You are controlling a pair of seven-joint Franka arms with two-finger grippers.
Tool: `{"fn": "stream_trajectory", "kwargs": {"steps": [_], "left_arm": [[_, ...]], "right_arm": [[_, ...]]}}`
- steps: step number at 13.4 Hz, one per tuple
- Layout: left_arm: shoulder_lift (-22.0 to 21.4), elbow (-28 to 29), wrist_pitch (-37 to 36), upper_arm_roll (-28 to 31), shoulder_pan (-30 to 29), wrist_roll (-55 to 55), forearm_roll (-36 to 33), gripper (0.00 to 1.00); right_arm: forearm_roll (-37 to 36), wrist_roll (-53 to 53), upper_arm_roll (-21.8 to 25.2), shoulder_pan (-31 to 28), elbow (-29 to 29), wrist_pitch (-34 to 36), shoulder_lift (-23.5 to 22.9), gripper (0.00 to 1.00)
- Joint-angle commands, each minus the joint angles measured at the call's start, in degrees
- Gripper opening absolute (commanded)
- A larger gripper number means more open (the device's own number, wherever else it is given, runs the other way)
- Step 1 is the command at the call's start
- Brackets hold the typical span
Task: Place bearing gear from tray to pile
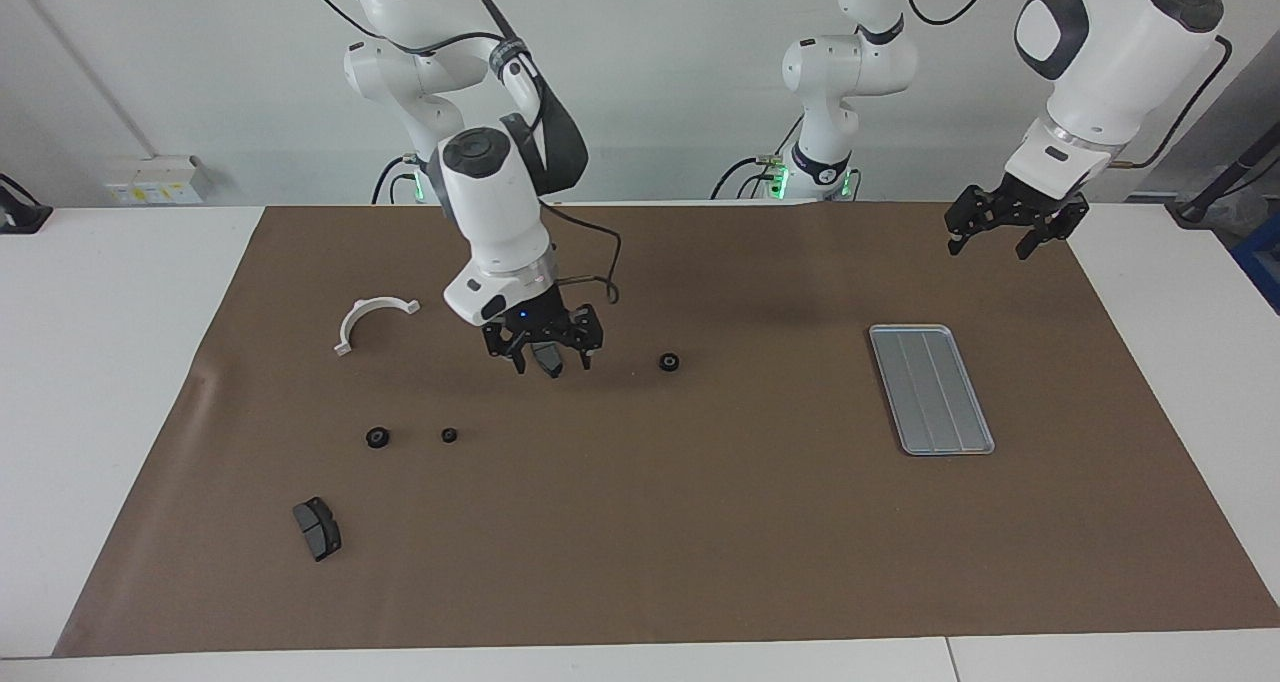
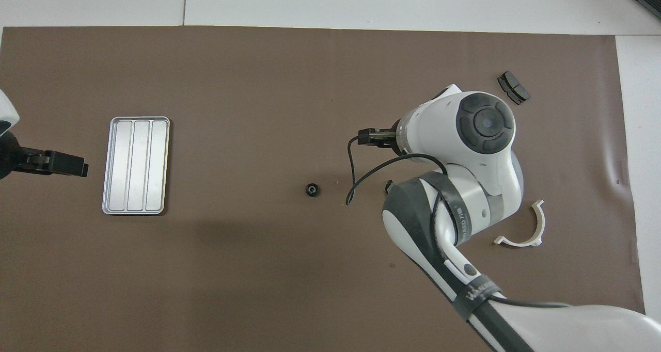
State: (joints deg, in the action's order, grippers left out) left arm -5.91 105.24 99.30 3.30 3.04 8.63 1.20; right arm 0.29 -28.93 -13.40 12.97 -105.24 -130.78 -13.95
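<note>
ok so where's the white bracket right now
The white bracket lies flat on the brown mat at the right arm's end of the table, nearer to the robots than the two small gears, clear of the right tool.

Our right hand [image 1: 540,352] hangs well above the tabletop [image 1: 640,522], wrist bent steeply down, fingers spread. Our left hand [image 1: 1008,230] is raised high toward our left arm's end, fingers spread too, pointing down.
</note>
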Motion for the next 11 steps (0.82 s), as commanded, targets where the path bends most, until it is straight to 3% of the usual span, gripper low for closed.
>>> {"fn": "stream_trajectory", "kwargs": {"steps": [1,4,7,11], "left_arm": [[0.2,-1.0,-0.9,-0.3,-0.2,0.1,-1.3,1.0],[-0.3,-1.2,-1.1,-0.6,-0.2,-0.1,-1.3,1.0],[-0.2,-3.0,-2.2,-0.9,0.1,-2.2,-1.4,1.0],[-0.2,-2.8,-1.6,-0.9,0.2,-2.7,-1.5,1.0]], "right_arm": [[-4.8,-6.7,-4.4,0.0,2.8,0.2,-3.2,1.0],[-13.8,-15.9,-9.8,1.0,4.7,-0.9,-8.4,1.0],[-28.5,-28.5,-14.4,1.7,8.1,-1.2,-17.4,1.0],[-30.7,-30.0,-15.5,2.5,8.4,-2.3,-20.0,1.0]]}}
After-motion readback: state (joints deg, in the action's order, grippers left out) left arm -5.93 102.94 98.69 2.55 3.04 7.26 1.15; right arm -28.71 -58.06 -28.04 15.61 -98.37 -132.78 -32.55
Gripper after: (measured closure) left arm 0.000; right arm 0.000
